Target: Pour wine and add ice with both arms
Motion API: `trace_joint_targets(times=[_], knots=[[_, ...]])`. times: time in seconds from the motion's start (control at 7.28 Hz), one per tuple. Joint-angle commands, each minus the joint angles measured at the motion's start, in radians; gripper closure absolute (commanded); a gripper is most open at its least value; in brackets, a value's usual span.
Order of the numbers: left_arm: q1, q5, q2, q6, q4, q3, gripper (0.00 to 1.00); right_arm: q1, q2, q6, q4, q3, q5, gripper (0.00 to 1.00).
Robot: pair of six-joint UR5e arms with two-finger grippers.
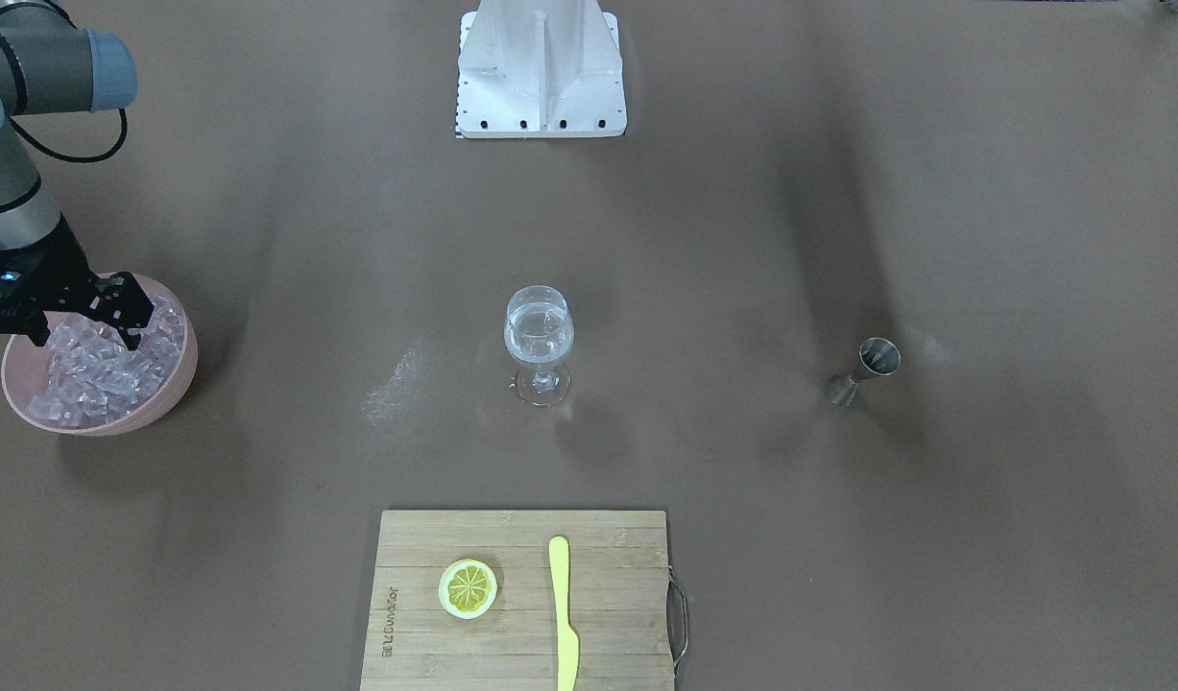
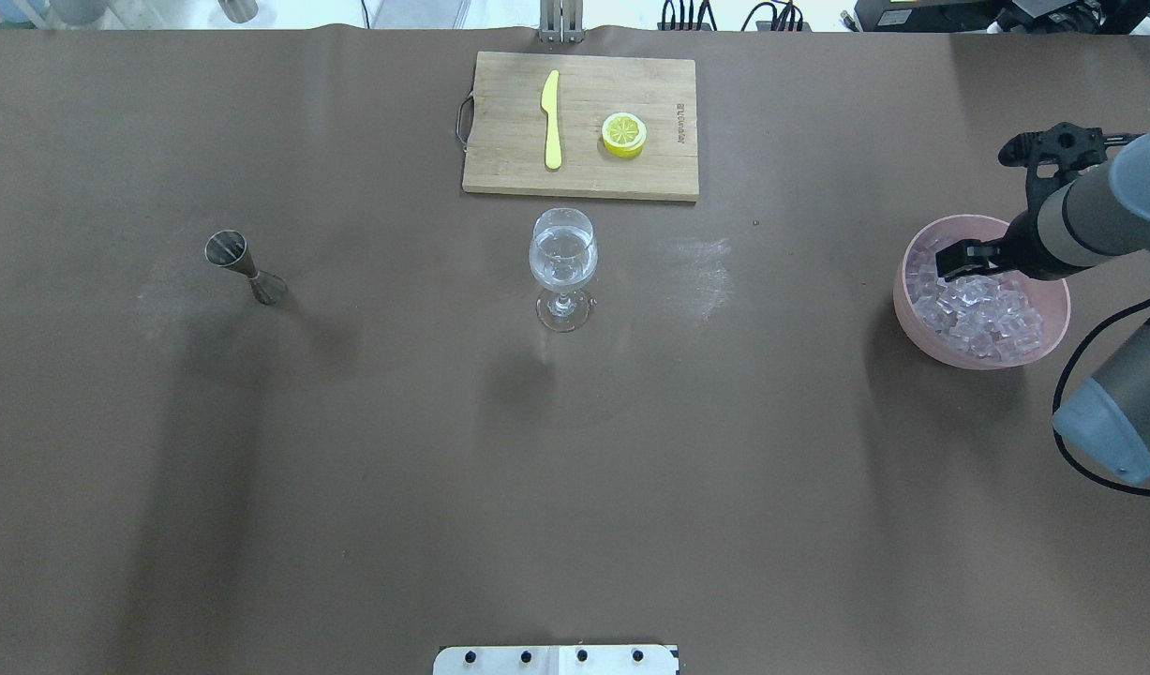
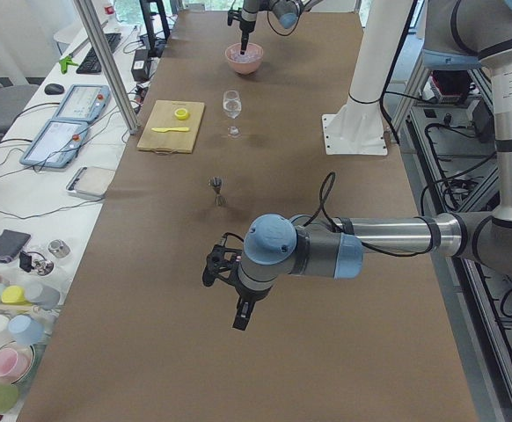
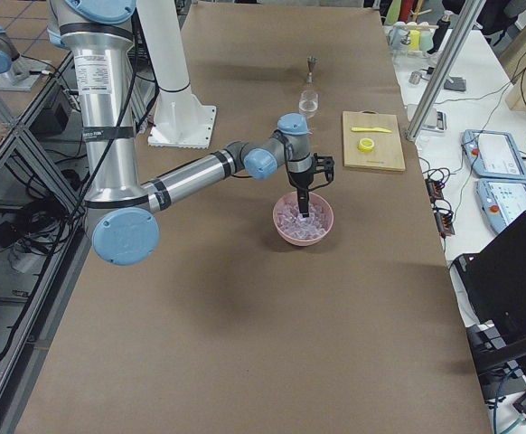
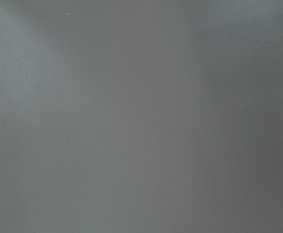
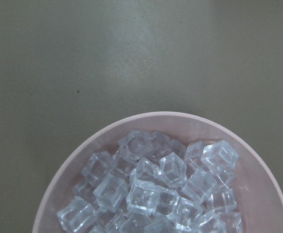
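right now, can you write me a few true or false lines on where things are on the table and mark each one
1. The wine glass stands upright between the jigger and the pink bowl. True.
2. The lemon slice lies in the pink bowl. False: it lies on the cutting board, beside the yellow knife.
3. The right gripper is over the ice in the pink bowl. True.
4. The left gripper holds the jigger. False: the jigger stands alone on the table, and the left gripper hangs well away from it, nearer the table's end.
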Motion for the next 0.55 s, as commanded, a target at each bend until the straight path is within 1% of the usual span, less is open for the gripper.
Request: trace_joint_targets(times=[0.0,0.14,0.27,0.41], knots=[[0.0,0.0,0.0,0.0,0.0,0.0,0.02,-0.019,-0.007,-0.051,0.001,-0.003,-0.03,0.14],[0.0,0.0,0.0,0.0,0.0,0.0,0.02,-0.021,-0.013,-0.089,0.001,-0.007,-0.03,0.24],[0.0,0.0,0.0,0.0,0.0,0.0,0.02,-0.021,-0.013,-0.103,0.001,-0.018,-0.03,0.39],[0.0,0.0,0.0,0.0,0.0,0.002,0.02,-0.025,-0.013,-0.103,0.001,-0.027,-0.033,0.48]])
